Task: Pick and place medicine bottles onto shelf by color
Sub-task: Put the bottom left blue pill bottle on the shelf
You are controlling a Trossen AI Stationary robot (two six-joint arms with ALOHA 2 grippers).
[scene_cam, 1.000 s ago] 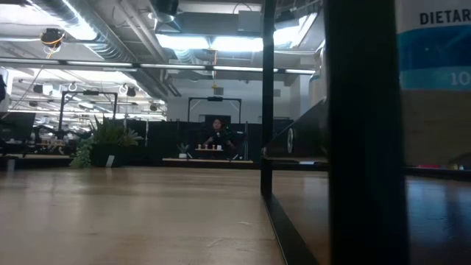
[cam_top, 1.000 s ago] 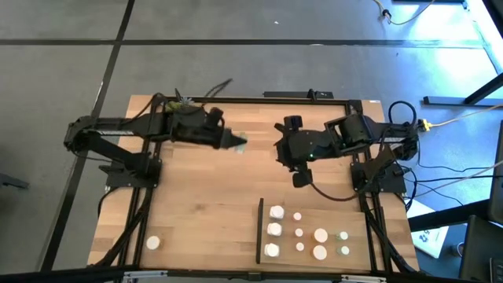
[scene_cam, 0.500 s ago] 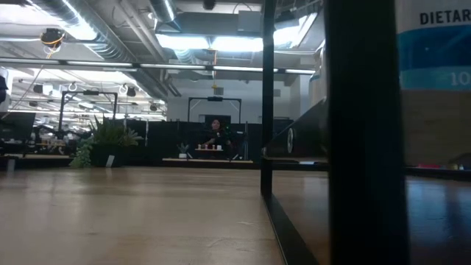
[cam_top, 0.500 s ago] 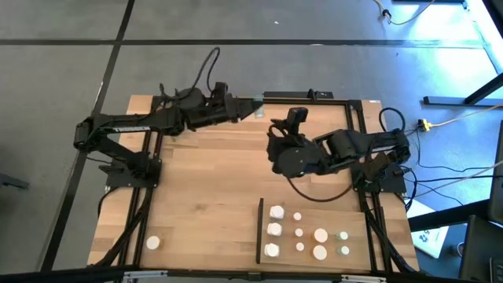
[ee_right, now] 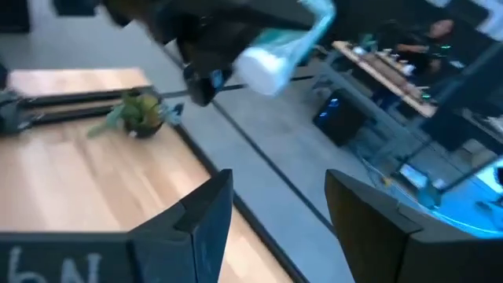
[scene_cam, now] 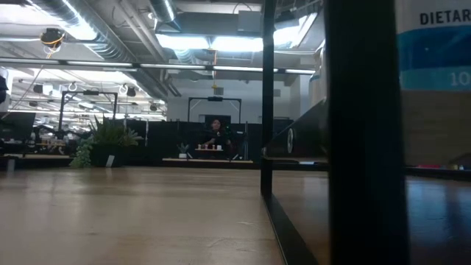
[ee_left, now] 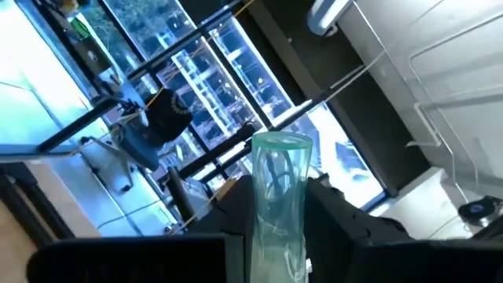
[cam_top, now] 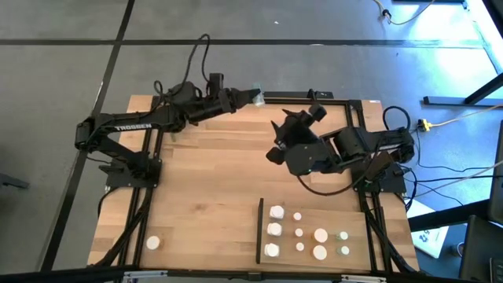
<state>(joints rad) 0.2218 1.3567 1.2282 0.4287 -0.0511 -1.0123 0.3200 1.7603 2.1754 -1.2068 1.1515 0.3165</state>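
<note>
The left gripper (cam_top: 253, 95) is raised over the far edge of the worktop (cam_top: 204, 196), near its middle. Its jaws are clamped on a pale green bottle (cam_top: 255, 94), which shows upright between the fingers in the left wrist view (ee_left: 279, 196). The right wrist view shows the same bottle (ee_right: 279, 51) held clear of the worktop surface.

The right gripper (cam_top: 277, 140) is lifted above the middle of the worktop, toward its right side, pointed toward the left gripper. Its jaws stand apart and hold nothing; the two fingers (ee_right: 196, 220) show with a clear gap between them.

The shelf (cam_top: 314, 234) lies at the near right corner of the worktop, with a black strip (cam_top: 259, 232) along its left edge. Ten bottles (cam_top: 276, 212) stand on it in rows: larger white ones beside the strip, smaller ones in the middle, green-topped ones (cam_top: 343, 235) at the right.

One white bottle (cam_top: 152, 243) stands alone near the near left corner. A small green plant (ee_right: 137, 110) sits at the far left corner.
</note>
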